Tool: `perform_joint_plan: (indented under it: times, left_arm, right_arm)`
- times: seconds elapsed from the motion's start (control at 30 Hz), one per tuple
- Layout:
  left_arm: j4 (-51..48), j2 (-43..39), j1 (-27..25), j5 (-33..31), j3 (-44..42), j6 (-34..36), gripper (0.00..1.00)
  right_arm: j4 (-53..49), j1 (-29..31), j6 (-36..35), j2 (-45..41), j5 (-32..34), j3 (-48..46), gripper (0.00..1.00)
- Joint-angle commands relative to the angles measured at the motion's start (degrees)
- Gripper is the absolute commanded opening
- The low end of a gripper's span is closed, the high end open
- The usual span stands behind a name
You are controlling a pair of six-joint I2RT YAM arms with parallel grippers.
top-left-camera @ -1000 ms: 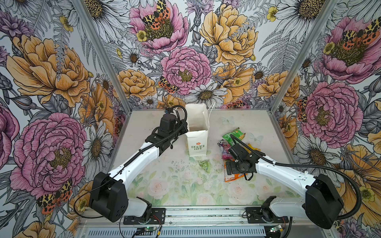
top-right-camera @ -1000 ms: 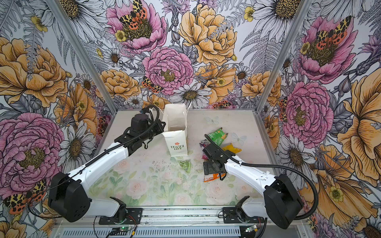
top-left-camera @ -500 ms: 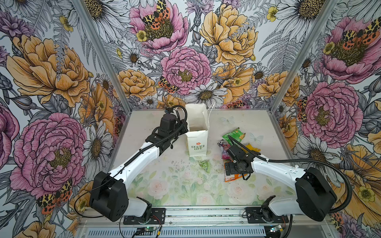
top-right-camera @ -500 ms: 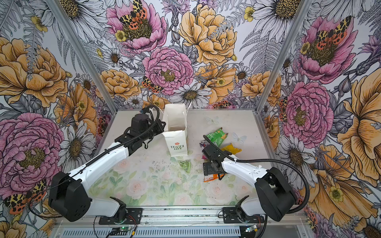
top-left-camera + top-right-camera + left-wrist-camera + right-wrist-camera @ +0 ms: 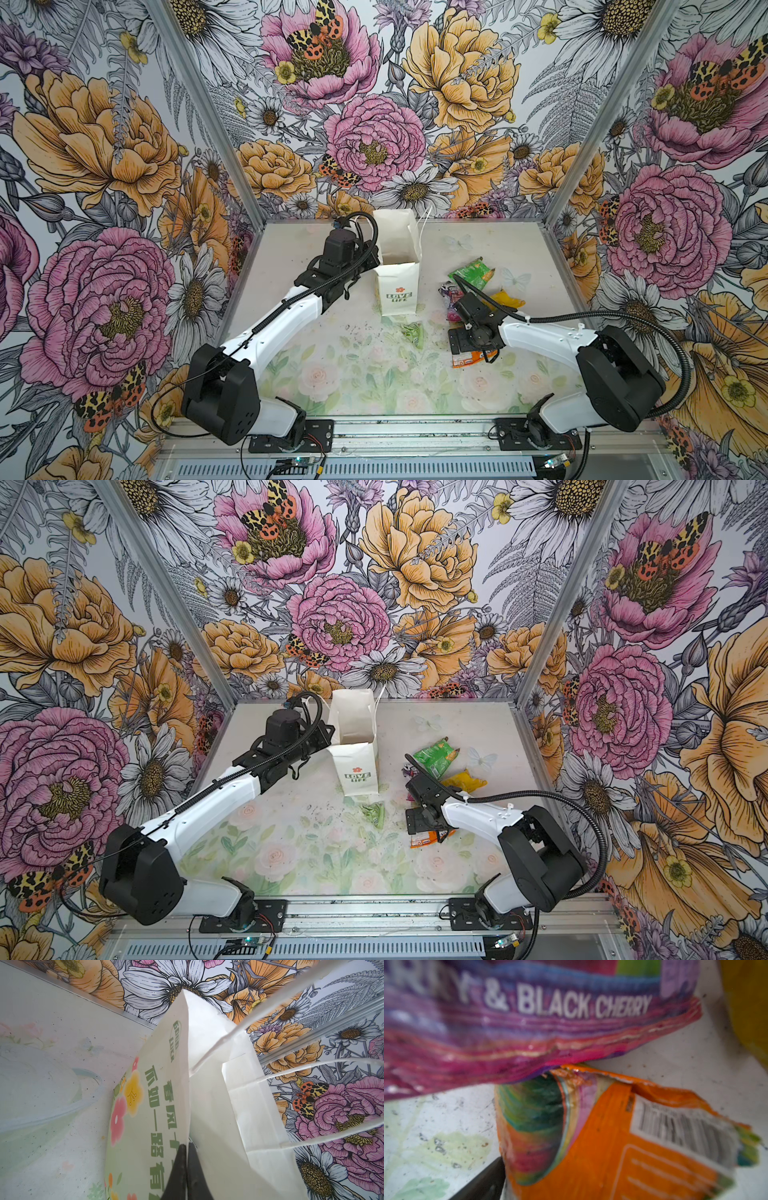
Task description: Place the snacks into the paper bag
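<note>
The white paper bag [image 5: 397, 286] [image 5: 357, 766] stands upright and open at mid-table, its "LOVE LIFE" side facing front. My left gripper [image 5: 372, 259] [image 5: 187, 1146] is shut on the bag's left wall at the rim. To the right lie the snacks: green [image 5: 471, 272], yellow [image 5: 505, 299], purple-pink [image 5: 529, 1022] and an orange packet [image 5: 471, 358] [image 5: 623, 1147]. My right gripper [image 5: 465, 343] [image 5: 419, 823] is open, low over the orange packet. One of its fingers [image 5: 483, 1184] shows beside the packet, which hides the other. A small pale green packet [image 5: 411, 332] lies in front of the bag.
Flowered walls enclose the table [image 5: 332, 374] on three sides, with metal posts at the back corners. The bag's cord handles [image 5: 311, 1072] hang loose over its open mouth. Dark crumbs speckle the table in front of the bag.
The right arm's elbow has swung inward to the left while its gripper stays low at the orange packet. The left arm and the bag have not moved.
</note>
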Motion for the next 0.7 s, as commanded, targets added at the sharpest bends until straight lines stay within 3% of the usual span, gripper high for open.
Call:
perform_joint_plan:
  times: [0.0, 0.4, 0.67]
  left_arm:
    - [0.18, 0.95, -0.44, 1.27, 0.98, 0.05, 0.0]
    - [0.0, 0.67, -0.44, 1.05, 1.1, 0.13, 0.0]
    - [0.17, 0.77, -0.53, 1.14, 1.15, 0.14, 0.0]
  right_arm:
    - [1.76, -0.42, -0.36, 1.85, -0.33, -1.22, 1.0]
    - [1.72, -0.43, 0.08, 4.35, -1.7, -0.08, 0.96]
    - [1.72, -0.43, -0.2, 3.84, -1.92, -0.14, 0.77]
